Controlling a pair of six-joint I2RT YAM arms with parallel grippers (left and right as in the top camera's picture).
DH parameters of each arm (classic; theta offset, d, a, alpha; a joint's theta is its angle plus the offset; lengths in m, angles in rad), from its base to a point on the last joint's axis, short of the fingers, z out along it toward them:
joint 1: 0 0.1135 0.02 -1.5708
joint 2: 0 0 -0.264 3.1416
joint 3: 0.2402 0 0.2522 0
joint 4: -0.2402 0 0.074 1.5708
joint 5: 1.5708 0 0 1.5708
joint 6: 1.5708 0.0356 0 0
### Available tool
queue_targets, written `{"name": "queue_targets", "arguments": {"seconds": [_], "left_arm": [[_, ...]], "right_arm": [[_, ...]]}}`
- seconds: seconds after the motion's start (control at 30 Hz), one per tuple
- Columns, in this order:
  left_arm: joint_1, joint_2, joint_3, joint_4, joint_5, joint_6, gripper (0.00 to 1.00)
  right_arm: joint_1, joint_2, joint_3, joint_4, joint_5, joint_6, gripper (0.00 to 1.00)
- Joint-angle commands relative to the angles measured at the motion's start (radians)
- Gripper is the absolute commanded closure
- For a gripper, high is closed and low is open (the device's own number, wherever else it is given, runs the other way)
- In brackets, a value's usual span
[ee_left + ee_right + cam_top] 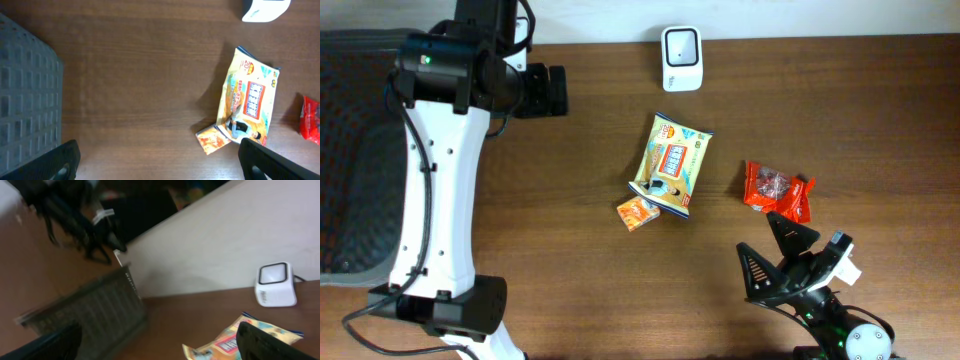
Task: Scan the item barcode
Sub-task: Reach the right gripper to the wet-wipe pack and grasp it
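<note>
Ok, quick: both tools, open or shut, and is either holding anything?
Left tool: open, holding nothing.
Right tool: open, holding nothing.

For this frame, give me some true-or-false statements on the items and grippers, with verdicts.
The white scanner sits near the far edge of the table. True.
The right gripper is shut on the red packet. False: it is open, gripping nothing.
The small orange packet lies at a corner of the yellow bag. True.
The yellow bag lies on the scanner. False: bare table separates them.
The left gripper holds the yellow bag. False: it is open and empty.
</note>
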Motion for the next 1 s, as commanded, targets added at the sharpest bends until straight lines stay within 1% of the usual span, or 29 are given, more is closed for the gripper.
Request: {"name": "queue_targets", "arguments": {"seconds": [0.0, 0.07, 0.17, 0.2, 0.23, 0.3, 0.33, 0.37, 0.43, 0.47, 0.5, 0.53, 0.57, 0.6, 0.63, 0.67, 0.7, 0.73, 0.77, 0.83, 0.87, 0.9, 0.97], "left_arm": [[0.000, 0.005, -0.037, 0.039, 0.041, 0.005, 0.01], [0.000, 0.005, -0.054, 0.061, 0.041, 0.005, 0.01], [0.000, 0.006, -0.060, 0.061, 0.040, 0.005, 0.01], [0.001, 0.007, -0.060, 0.061, 0.040, 0.005, 0.01], [0.001, 0.007, -0.060, 0.064, 0.040, 0.005, 0.01], [0.001, 0.007, -0.060, 0.068, 0.039, 0.005, 0.01], [0.001, 0.010, -0.060, 0.068, 0.027, -0.001, 0.01], [0.001, 0.014, -0.060, 0.068, 0.010, -0.016, 0.01], [0.001, 0.026, -0.066, 0.064, -0.091, -0.117, 0.01], [0.001, 0.032, -0.070, 0.064, -0.104, -0.131, 0.01], [0.001, 0.040, -0.071, 0.064, -0.104, -0.131, 0.01], [0.001, 0.053, -0.071, 0.065, -0.104, -0.131, 0.01], [0.001, 0.069, -0.071, 0.068, -0.104, -0.131, 0.01], [0.001, 0.086, -0.071, 0.069, -0.105, -0.131, 0.01], [0.001, 0.103, -0.071, 0.072, -0.106, -0.131, 0.01], [0.002, 0.121, -0.071, 0.076, -0.109, -0.131, 0.01], [0.003, 0.138, -0.071, 0.080, -0.116, -0.134, 0.01], [0.003, 0.151, -0.071, 0.084, -0.116, -0.134, 0.01], [0.003, 0.164, -0.071, 0.087, -0.123, -0.134, 0.01], [0.003, 0.180, -0.071, 0.086, -0.150, -0.134, 0.01], [0.003, 0.187, -0.071, 0.086, -0.157, -0.134, 0.01], [0.003, 0.187, -0.071, 0.086, -0.157, -0.134, 0.01], [0.003, 0.187, -0.071, 0.086, -0.157, -0.134, 0.01]], "right_arm": [[0.005, 0.004, 0.050, -0.003, 0.077, 0.125, 0.02], [0.005, 0.063, 0.150, -0.053, 0.109, 0.117, 0.02], [0.005, 0.249, 0.392, -0.263, 0.121, -0.090, 0.01], [0.005, 0.365, 0.520, -0.386, 0.146, -0.162, 0.02], [0.005, 0.452, 0.608, -0.470, 0.157, -0.208, 0.02], [0.005, 0.658, 0.814, -0.690, 0.160, -0.308, 0.02], [0.005, 0.825, 0.995, -0.899, 0.161, -0.382, 0.01], [0.005, 0.920, 1.101, -1.007, 0.161, -0.409, 0.01], [0.006, 1.160, 1.378, -1.260, 0.150, -0.417, 0.02], [0.006, 1.238, 1.460, -1.320, 0.120, -0.419, 0.02], [0.006, 1.321, 1.541, -1.348, 0.052, -0.418, 0.02], [0.006, 1.416, 1.607, -1.334, -0.077, -0.407, 0.02], [0.008, 1.470, 1.614, -1.286, -0.157, -0.377, 0.01], [0.013, 1.530, 1.614, -1.245, -0.190, -0.337, 0.02], [0.028, 1.597, 1.614, -1.230, -0.190, -0.312, 0.05], [0.055, 1.666, 1.614, -1.223, -0.168, -0.312, 0.13], [0.092, 1.731, 1.613, -1.212, -0.110, -0.307, 0.21], [0.126, 1.779, 1.614, -1.208, -0.027, -0.269, 0.21], [0.172, 1.837, 1.614, -1.200, 0.086, -0.201, 0.20], [0.235, 1.904, 1.614, -1.183, 0.228, -0.111, 0.20], [0.275, 1.933, 1.614, -1.183, 0.336, -0.056, 0.20], [0.298, 1.943, 1.614, -1.183, 0.397, -0.030, 0.20], [0.360, 1.969, 1.614, -1.199, 0.569, 0.036, 0.15]]}}
